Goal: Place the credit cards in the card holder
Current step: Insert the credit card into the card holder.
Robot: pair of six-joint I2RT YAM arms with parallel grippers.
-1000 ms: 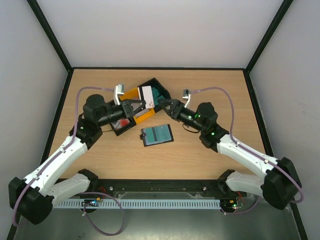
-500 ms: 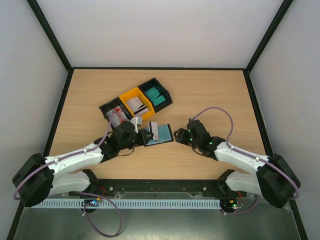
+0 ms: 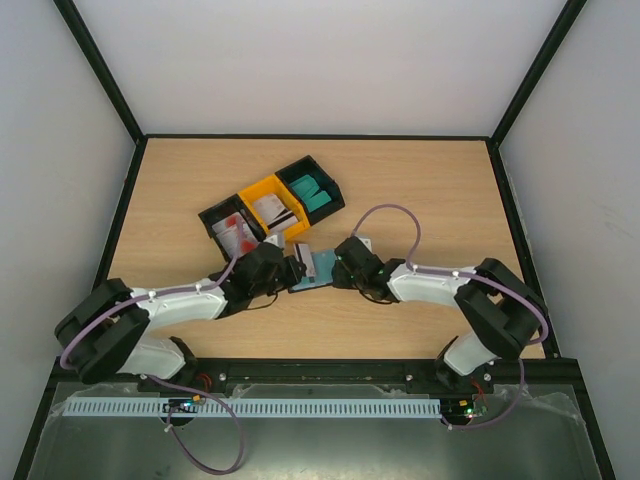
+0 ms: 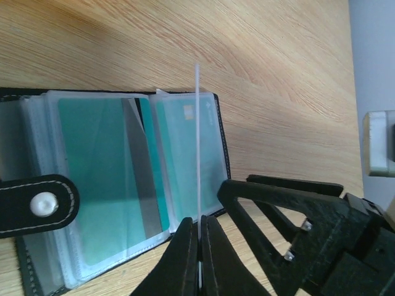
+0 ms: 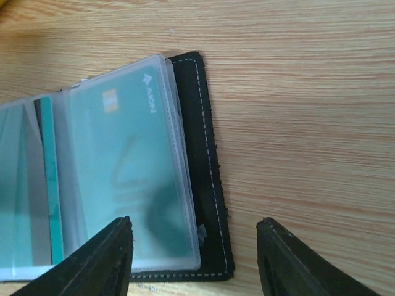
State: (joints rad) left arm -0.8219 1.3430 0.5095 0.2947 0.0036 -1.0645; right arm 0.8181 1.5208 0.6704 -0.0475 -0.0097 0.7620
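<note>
The wooden table (image 3: 420, 180) carries both arms, the left arm (image 3: 170, 305) and the right arm (image 3: 440, 285) folded low and meeting near its middle. Behind them three small bins stand touching in a slanted row: a black bin (image 3: 228, 215) with red-and-white cards, a yellow bin (image 3: 262, 190) with pale cards, and a second black bin (image 3: 300, 168) with teal cards (image 3: 314, 195). The card holder (image 3: 318, 264) lies open and flat on the table between the two grippers, in front of the bins. Its clear plastic sleeves already hold teal credit cards (image 4: 92, 172), and one sleeve shows a grey stripe beside them. Its snap tab (image 4: 38, 205) lies folded over the left page. The left gripper (image 4: 199, 227) is clenched on a thin white credit card (image 4: 197, 142), which is seen edge-on, standing upright over the holder's right page. The right gripper (image 5: 196, 228) is released, its fingers (image 5: 111, 259) spread wide above the holder's right edge and near corner, with nothing between them.
</note>
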